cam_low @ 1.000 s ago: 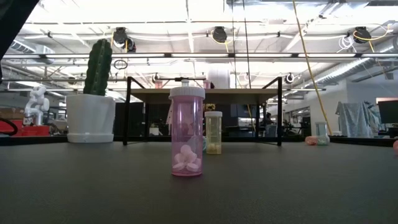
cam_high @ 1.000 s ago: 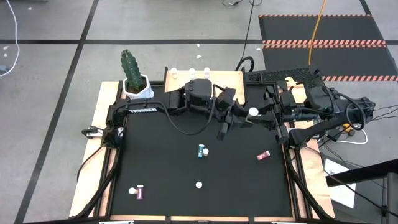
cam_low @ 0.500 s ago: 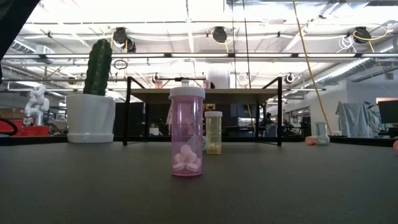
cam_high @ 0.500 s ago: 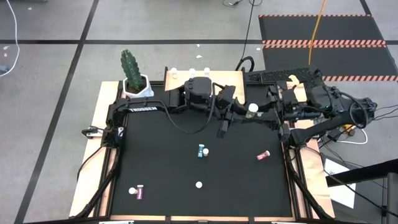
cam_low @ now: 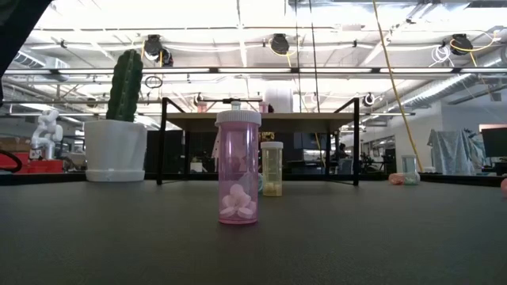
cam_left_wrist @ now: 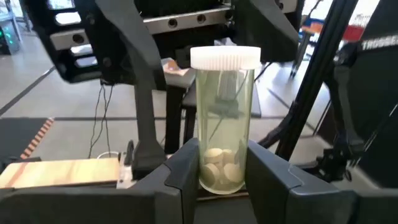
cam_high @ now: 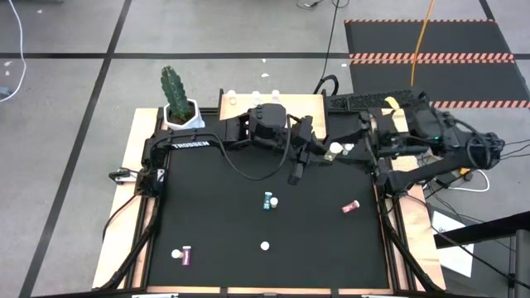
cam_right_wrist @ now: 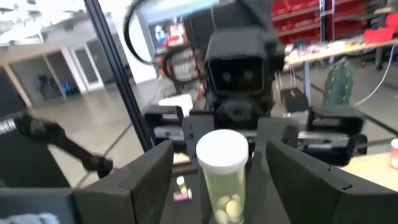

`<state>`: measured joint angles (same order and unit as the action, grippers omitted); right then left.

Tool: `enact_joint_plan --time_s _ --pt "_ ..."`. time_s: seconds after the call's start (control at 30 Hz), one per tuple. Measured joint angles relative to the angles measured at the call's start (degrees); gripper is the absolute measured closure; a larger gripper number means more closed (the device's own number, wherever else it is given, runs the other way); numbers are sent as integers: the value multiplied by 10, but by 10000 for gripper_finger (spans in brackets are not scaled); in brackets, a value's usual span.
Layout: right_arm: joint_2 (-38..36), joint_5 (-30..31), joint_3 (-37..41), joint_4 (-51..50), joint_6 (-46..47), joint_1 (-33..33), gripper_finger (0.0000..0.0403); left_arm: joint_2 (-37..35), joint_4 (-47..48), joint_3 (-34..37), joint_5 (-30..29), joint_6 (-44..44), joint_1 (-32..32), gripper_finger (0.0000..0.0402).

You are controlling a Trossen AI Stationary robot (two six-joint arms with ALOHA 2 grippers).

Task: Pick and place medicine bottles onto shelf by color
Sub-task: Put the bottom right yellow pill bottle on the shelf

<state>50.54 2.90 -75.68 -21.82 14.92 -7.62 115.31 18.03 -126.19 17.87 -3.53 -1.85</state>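
Over the back middle of the black desk (cam_high: pixel 215 215) the two arms meet at one yellow bottle (cam_left_wrist: pixel 224 124), a clear yellowish cylinder with a white cap and pale pills at its bottom. The left hand (cam_left_wrist: pixel 221 177) grips it low on the body, one finger on each side, and the bottle stands upright between them. The right hand (cam_right_wrist: pixel 217 158) faces it from the other side with its fingers spread wide on either side of the bottle and clear of it, so that it holds nothing. From above, the bottle's white cap shows between the two hands, just in front of the wooden shelf (cam_high: pixel 308 103), on whose far edge three white caps stand in a row. On the desk a blue bottle (cam_high: pixel 268 201) sits near the middle, a pink bottle (cam_high: pixel 351 207) lies toward the right side, a purple bottle (cam_high: pixel 186 256) lies near the front left, and another stands upright at the front centre (cam_high: pixel 265 246). A potted cactus (cam_high: pixel 175 98) stands at the back left corner.
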Motion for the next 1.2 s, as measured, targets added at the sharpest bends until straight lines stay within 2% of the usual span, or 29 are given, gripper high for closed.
enact_joint_plan --time_s 0.33,0.93,1.13,1.2 --pt "12 -12 -2 -6 -17 2 173 0 7 0 0 9 0 283" --pt "11 2 -3 -22 -27 2 287 0 25 0 1 13 -2 282" --pt "11 3 -3 -26 -22 2 289 0 30 0 -3 -1 -2 282" --pt "11 11 -3 -32 -24 2 287 0 35 0 -24 -24 -1 281"
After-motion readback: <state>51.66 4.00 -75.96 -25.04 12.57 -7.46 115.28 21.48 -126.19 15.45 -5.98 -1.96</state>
